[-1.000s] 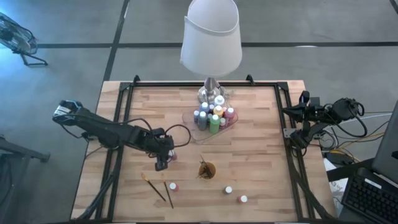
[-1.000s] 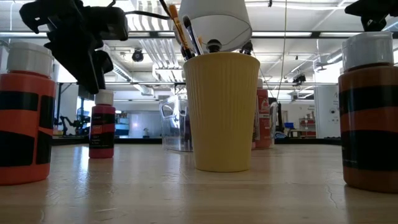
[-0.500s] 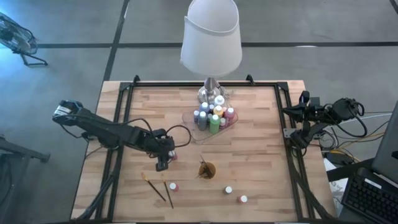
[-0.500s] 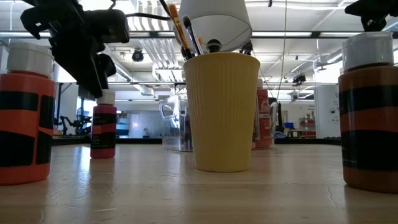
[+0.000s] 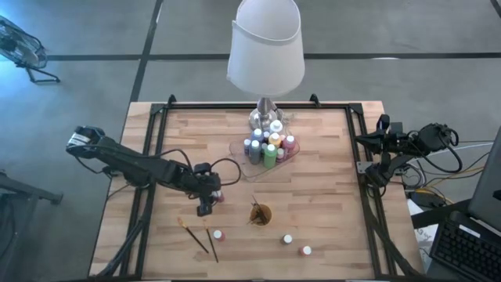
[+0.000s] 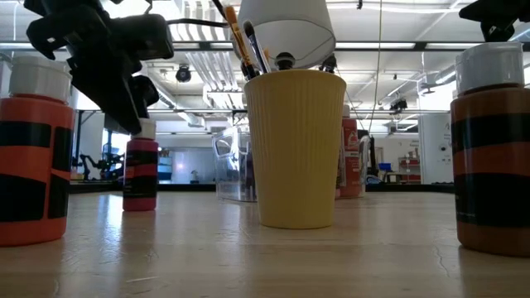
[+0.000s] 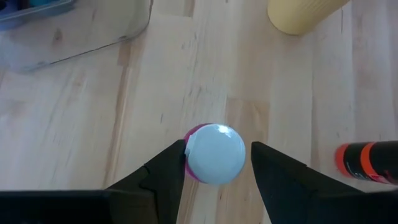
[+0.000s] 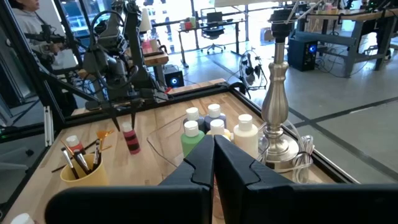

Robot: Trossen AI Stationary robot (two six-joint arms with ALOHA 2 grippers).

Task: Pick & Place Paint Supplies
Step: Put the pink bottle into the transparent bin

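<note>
Left wrist view: left end effector (image 7: 216,171) spread, straddling pink bottle (image 7: 214,154), ungripped; high view hides gap.

Overhead, table-level, two wrist views, sharing cup (image 5: 261,213)

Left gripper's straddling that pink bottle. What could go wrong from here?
1. In the left wrist view the pink bottle sits nearer one finger of the open left gripper, so closing could nudge or tip it.
2. The yellow cup of brushes stands close by; a swing could topple it.
</note>
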